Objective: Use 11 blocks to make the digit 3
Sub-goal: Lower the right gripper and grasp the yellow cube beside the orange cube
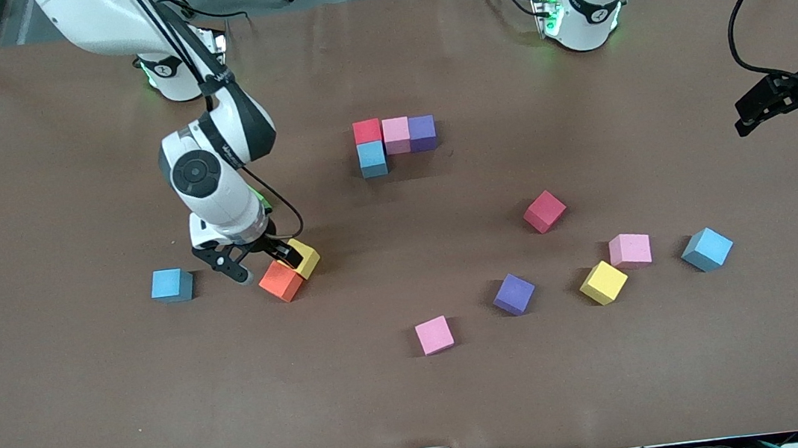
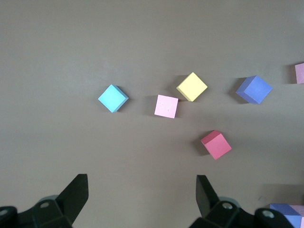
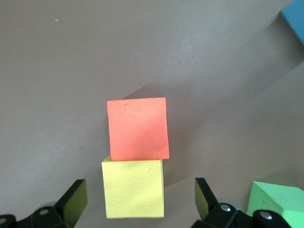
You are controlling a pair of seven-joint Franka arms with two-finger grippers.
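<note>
R gripper (image 1: 258, 262) low over the touching orange block (image 1: 281, 281) & yellow block (image 1: 304, 256), fingers apart, nothing held. L gripper (image 1: 769, 108) waits at table edge, fingers apart. Digit 3 start (image 1: 394, 140): four cubes mid-table.

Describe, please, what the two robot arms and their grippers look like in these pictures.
Both arms are glossy white with black joint bands, and green lights glow at their bases. The right arm carries a round grey cap on its wrist and a black cable running along it. The right gripper and left gripper are black, with flat, wedge-shaped fingers. A black cable loops above the left gripper.
</note>
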